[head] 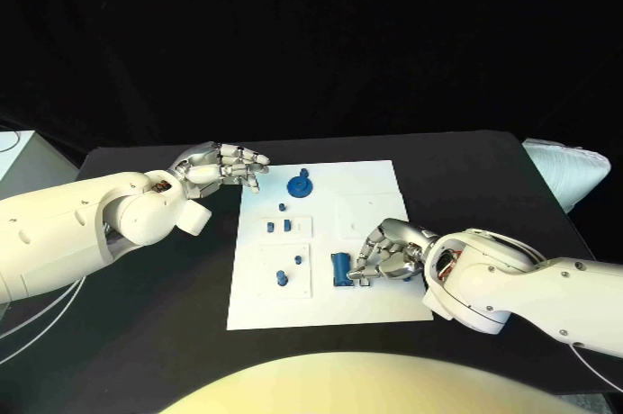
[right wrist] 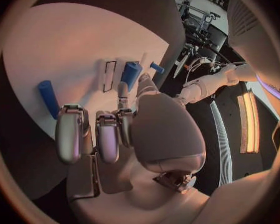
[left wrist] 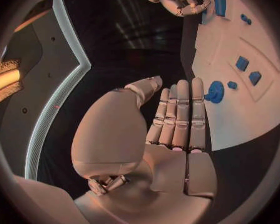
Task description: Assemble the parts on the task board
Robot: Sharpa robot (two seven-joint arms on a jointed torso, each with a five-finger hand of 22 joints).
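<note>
Assembly looks partly done — the right hand (head: 390,252) touches a blue block (head: 340,267), left hand (head: 223,168) flat and empty beside the gear (head: 300,185) — small pieces remain loose.

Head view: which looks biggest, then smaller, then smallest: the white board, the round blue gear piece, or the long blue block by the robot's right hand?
1. Task board, by far.
2. Round blue gear piece and long blue block: too alike to rank; the right hand partly crowds the block.
</note>
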